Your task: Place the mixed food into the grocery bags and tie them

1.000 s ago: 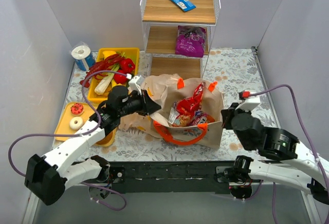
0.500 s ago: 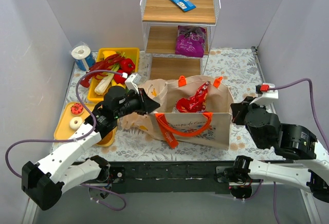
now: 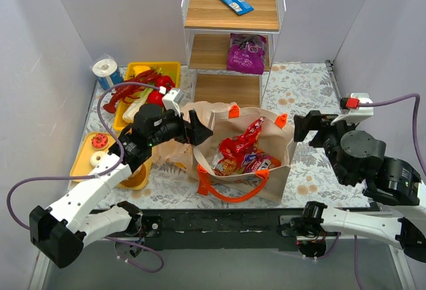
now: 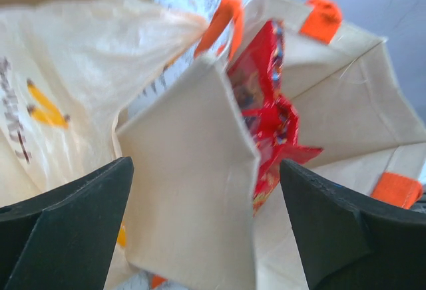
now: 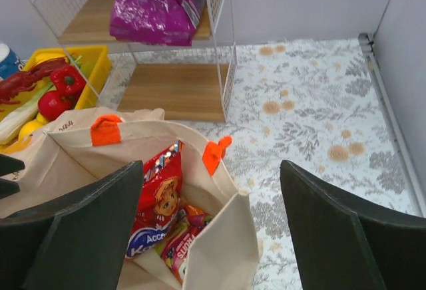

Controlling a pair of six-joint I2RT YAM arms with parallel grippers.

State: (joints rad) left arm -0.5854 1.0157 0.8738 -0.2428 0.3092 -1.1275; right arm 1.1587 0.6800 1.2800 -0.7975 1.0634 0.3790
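Note:
The beige tote [image 3: 276, 170] with orange handles stands mid-table with its mouth open; red crisp packets [image 3: 237, 149] lie inside it. The peach plastic carrier [image 3: 174, 149] slumps against its left side. My left gripper [image 3: 202, 131] hangs open at the tote's left rim; in the left wrist view the tote's side wall [image 4: 190, 190] stands loose between the spread fingers of this gripper [image 4: 206, 230]. My right gripper [image 3: 309, 126] is open, just right of the tote. In its wrist view it [image 5: 213, 237] hovers over the tote's right corner [image 5: 223, 250] and the packets [image 5: 156, 203]. A purple snack packet [image 3: 246, 53] rests on the shelf.
A wire shelf rack [image 3: 233, 37] stands at the back with a blue packet [image 3: 233, 0] on top. A yellow bin of toy vegetables [image 3: 172, 69] and a white paper roll [image 3: 105, 70] sit back left. A yellow tray [image 3: 83, 160] holds toy doughnuts.
Both grippers have opened and let go of the tote's sides. The tote has sagged open and its front handle has dropped forward. The right gripper has drawn back to the right.

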